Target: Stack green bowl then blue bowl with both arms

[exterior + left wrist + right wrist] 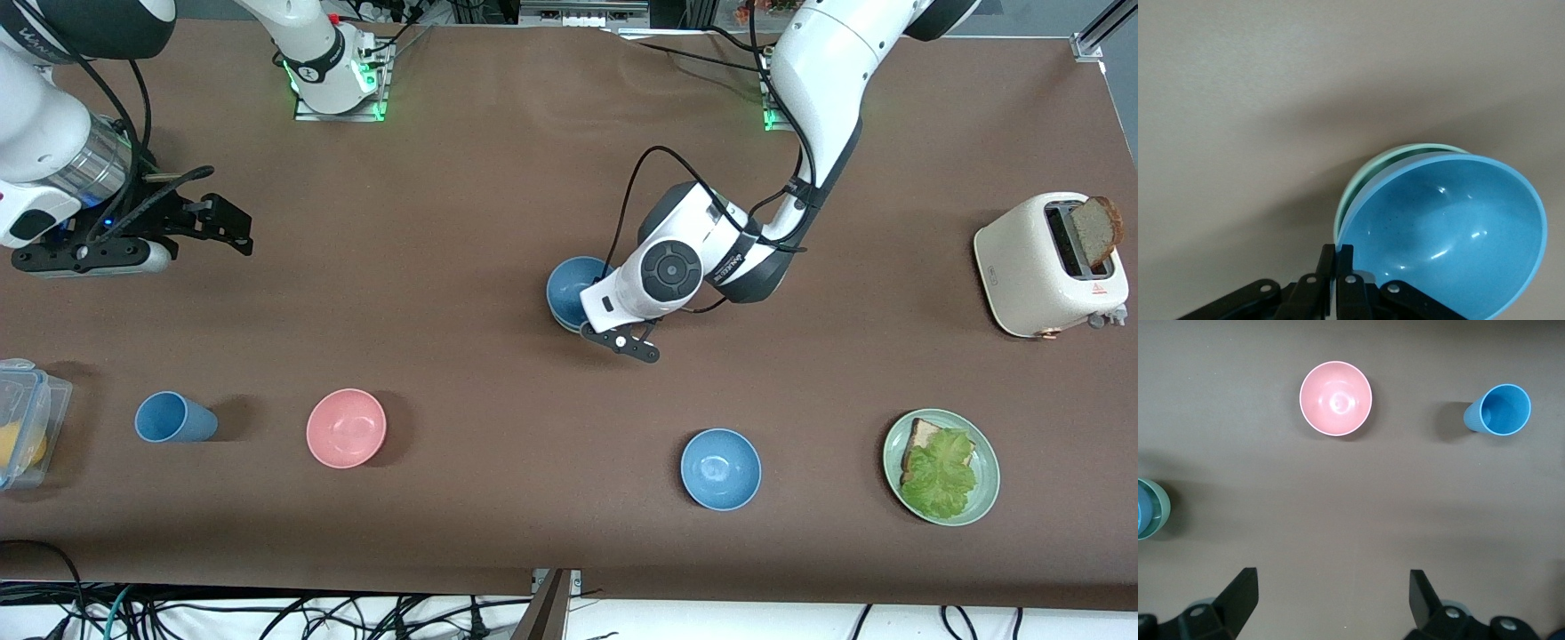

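The blue bowl (pixel 567 286) is muted and faintly speckled, near the table's middle. In the left wrist view it (pixel 1451 233) is tilted inside the pale green bowl (pixel 1365 175), of which only part of the rim shows. The green bowl is hidden under the blue bowl in the front view. My left gripper (pixel 582 317) (pixel 1337 257) is shut on the blue bowl's rim. The right wrist view shows both bowls nested at its edge, green bowl (pixel 1162 503) outside. My right gripper (pixel 233 229) (pixel 1331 587) is open and empty, up over the right arm's end of the table, waiting.
A pink bowl (pixel 346 428), a blue cup (pixel 172 417) and a glossier sky-blue bowl (pixel 720 468) stand nearer the front camera. A green plate (pixel 985 480) holds bread and lettuce. A toaster (pixel 1049 267) stands at the left arm's end, a clear box (pixel 27 418) at the right arm's.
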`<state>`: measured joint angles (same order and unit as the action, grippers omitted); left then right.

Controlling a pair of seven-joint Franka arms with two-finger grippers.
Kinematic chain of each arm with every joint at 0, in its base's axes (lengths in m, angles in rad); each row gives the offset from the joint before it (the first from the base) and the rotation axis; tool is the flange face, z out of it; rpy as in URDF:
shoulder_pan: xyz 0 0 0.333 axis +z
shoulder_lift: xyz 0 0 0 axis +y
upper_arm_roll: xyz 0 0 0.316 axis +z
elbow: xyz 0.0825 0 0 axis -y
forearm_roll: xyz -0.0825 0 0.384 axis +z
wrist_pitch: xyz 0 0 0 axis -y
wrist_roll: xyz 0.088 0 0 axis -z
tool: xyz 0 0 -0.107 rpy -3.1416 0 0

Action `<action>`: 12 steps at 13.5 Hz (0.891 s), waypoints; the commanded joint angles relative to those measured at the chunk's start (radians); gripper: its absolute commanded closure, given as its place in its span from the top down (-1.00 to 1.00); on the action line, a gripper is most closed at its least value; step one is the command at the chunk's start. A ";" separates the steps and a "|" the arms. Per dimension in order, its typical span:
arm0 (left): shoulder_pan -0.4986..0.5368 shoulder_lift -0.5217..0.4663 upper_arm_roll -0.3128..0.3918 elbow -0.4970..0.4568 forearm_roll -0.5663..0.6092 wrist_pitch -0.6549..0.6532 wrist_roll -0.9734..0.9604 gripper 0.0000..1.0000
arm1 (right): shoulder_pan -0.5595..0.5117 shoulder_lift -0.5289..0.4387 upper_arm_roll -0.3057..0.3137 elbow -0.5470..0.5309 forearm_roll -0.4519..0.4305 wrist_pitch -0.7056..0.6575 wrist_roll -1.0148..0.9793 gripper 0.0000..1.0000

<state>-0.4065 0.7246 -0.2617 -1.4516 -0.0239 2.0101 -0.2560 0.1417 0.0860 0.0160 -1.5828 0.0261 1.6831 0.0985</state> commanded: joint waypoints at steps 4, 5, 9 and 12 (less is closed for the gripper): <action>-0.020 -0.059 0.012 0.016 0.047 -0.045 -0.031 1.00 | -0.007 -0.002 0.002 0.006 -0.008 -0.016 -0.003 1.00; -0.002 -0.085 0.012 0.017 0.047 -0.056 -0.029 1.00 | -0.007 -0.002 0.002 0.006 -0.008 -0.014 -0.005 1.00; 0.125 -0.200 0.016 0.019 0.047 -0.138 -0.025 1.00 | -0.017 0.000 0.002 0.006 -0.008 -0.014 -0.013 1.00; 0.257 -0.304 0.015 0.027 0.048 -0.310 -0.022 1.00 | -0.019 0.005 0.002 0.011 -0.012 -0.011 -0.016 1.00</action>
<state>-0.2152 0.4939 -0.2348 -1.4106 0.0029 1.7779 -0.2719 0.1312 0.0877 0.0141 -1.5833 0.0250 1.6811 0.0970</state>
